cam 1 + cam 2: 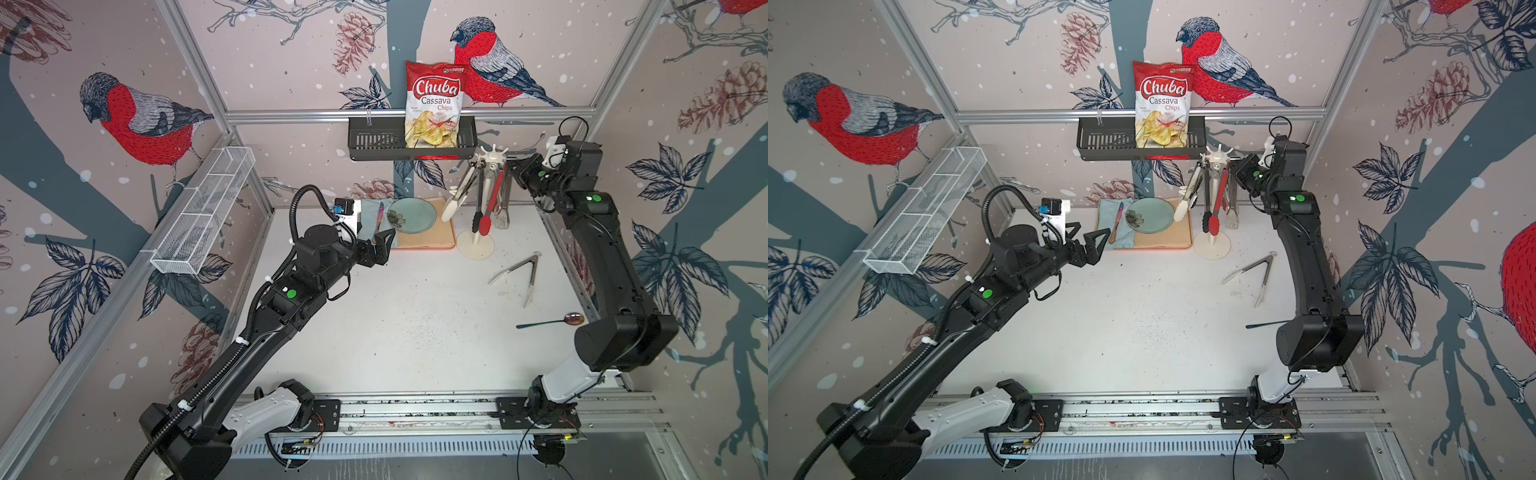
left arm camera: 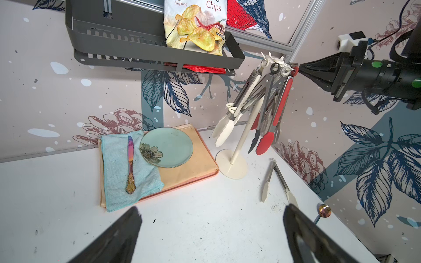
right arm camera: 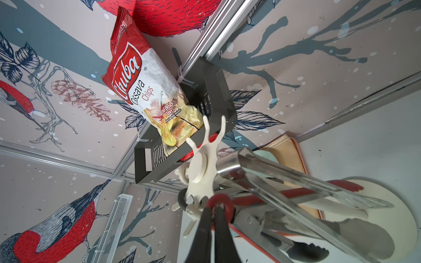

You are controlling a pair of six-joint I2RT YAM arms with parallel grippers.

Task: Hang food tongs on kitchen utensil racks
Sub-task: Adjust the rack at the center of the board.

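Observation:
The cream-white utensil rack [image 1: 476,245] [image 1: 1212,248] stands at the back of the table, its hook crown [image 3: 202,168] up top. Several food tongs hang from it: white-tipped [image 1: 455,199], black-tipped [image 1: 477,208], red [image 1: 490,203] [image 2: 284,102] and bare steel [image 1: 503,208]. My right gripper [image 1: 512,163] [image 1: 1233,163] [image 3: 213,208] is at the crown, shut on the red tongs' loop [image 3: 219,201]. One more pair of white-tipped tongs [image 1: 519,272] [image 1: 1254,272] [image 2: 276,180] lies spread on the table, right of the rack. My left gripper [image 1: 384,245] [image 1: 1090,237] [image 2: 211,211] hovers open and holds nothing.
A black slotted basket [image 1: 365,139] on the back wall holds a chips bag [image 1: 434,104], just left of the rack's crown. A tray [image 2: 189,173] carries a blue cloth, a knife [image 2: 130,164] and a green plate [image 1: 411,215]. A spoon [image 1: 548,322] lies by the right arm. A white mesh basket [image 1: 208,208] hangs left.

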